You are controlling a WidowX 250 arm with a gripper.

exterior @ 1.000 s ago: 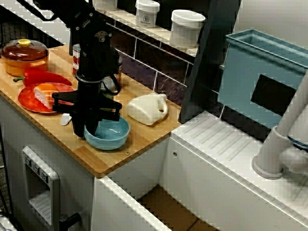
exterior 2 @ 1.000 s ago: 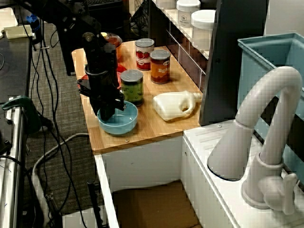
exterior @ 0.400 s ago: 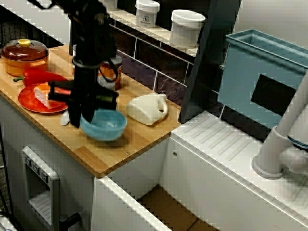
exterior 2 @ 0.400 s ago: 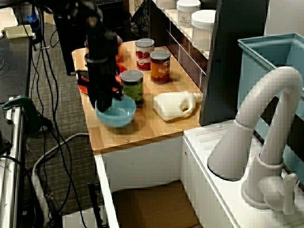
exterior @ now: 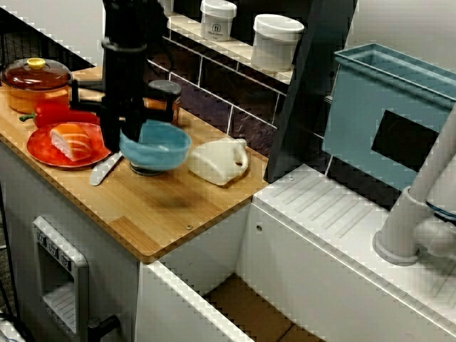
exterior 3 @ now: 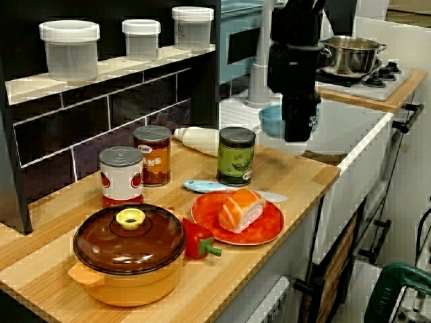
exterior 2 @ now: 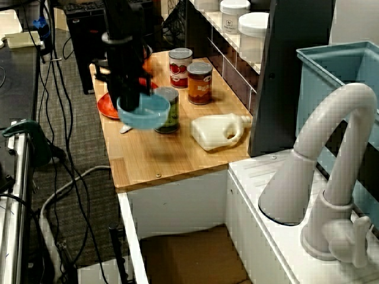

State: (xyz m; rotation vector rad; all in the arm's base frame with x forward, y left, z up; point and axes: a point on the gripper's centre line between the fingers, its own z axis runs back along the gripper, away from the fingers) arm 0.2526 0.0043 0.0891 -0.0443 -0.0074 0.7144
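Orange lidded pot (exterior: 35,82) at far left of desk (exterior: 164,221); red pepper (exterior: 57,114) just beside it. Red plate (exterior: 39,146) next, salmon piece (exterior: 71,140) on it, knife (exterior: 105,169) at plate's right edge. Pincer (exterior: 115,139) pinching left rim of blue bowl (exterior: 157,144). Bowl aloft, clear of desk (shadow on wood beneath), in front of green can (exterior 2: 174,112). White jug (exterior: 217,162) on its side just right of bowl.
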